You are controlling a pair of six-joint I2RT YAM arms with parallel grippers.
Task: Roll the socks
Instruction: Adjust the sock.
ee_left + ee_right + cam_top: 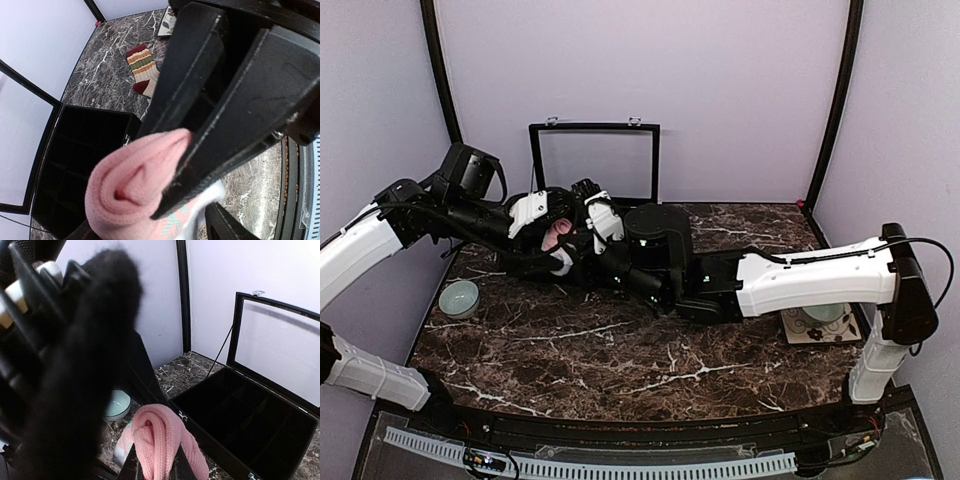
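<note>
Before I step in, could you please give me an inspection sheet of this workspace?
Surface: dark marble tabletop, no spills seen.
Job's things: pink knitted sock, rolled, gripped; tan striped sock with maroon cuff lying on the marble.
Clutter: mint ceramic bowl; open black compartment box; patterned mat.
Grippers: left gripper part open beside the roll; right gripper pinching it.
Cables: black cable looping off right arm.
Surroundings: lilac walls.

High rear overview, close wrist views sharing pink sock (162, 437)

You're looking at lab robot cell: plain lilac wall panels (720, 90), black frame posts (835, 100), marble-print tabletop (620, 350), cable tray (620, 466) along near edge.
</note>
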